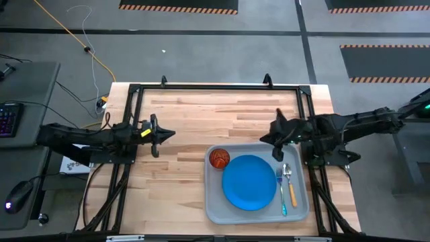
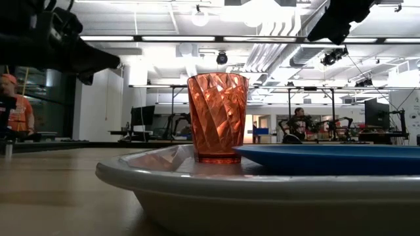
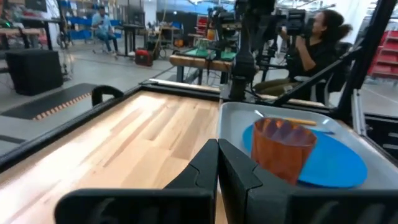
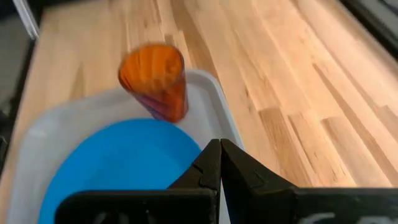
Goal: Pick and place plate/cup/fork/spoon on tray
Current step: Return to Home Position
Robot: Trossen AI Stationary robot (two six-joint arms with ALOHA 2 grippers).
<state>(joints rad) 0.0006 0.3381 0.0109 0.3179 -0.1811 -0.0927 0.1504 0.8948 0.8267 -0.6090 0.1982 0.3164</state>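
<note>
The tray [image 1: 213,210] is sitting on the right half of the wooden desk [image 1: 181,114], toward its near edge, and all four pieces of tableware are lying inside it. The plate [image 1: 249,182] is resting flat in the middle of the tray. The cup [image 1: 219,158] is standing upright in the tray's far left corner, just beside the plate's rim; whether the two are touching cannot be told. In the low view the cup [image 2: 217,118] is rising well above the flat plate [image 2: 328,157] and the tray's rounded rim [image 2: 197,190].

The fork [image 1: 281,191] is lying just to the right of the plate, tines toward the far side, and the spoon [image 1: 290,185] is lying close alongside it, nearer the tray's right wall, its bowl also pointing away.

The left end effector [image 1: 172,134] is hanging over the bare left part of the desk, well apart from the tray, with its fingers [image 3: 239,171] pressed together and holding nothing. The right end effector [image 1: 263,139] is hovering just past the tray's far rim, between the cup and the cutlery, its fingers [image 4: 239,171] likewise together and empty. A person [image 3: 317,43] is sitting in the room beyond the desk.
</note>
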